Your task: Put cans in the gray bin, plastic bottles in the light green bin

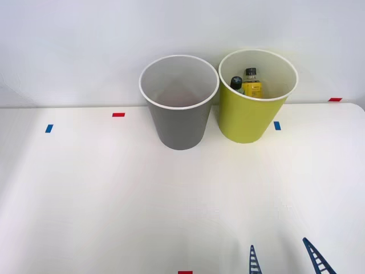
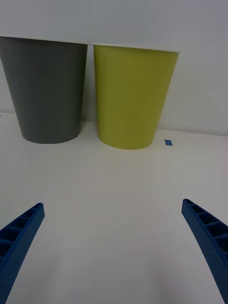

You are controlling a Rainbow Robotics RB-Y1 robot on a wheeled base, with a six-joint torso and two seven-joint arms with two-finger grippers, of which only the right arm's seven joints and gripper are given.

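Spanning the scene: white table [image 1: 85, 200], marked with small red and blue tape pieces. Standing upright at its far edge, nearly touching: gray bin [image 1: 179, 108] on the left, light green bin [image 1: 251, 103] on the right. Leaning inside the light green bin: both plastic bottles [image 1: 251, 84], one yellow-labelled with a black cap, one dark-capped beside it. Showing faintly at the gray bin's bottom: something reddish, too dim to identify. Hovering low over the near table, well apart from the bins: right gripper [image 1: 283, 258], blue ribbed fingers [image 2: 21, 232] spread wide, holding nothing.
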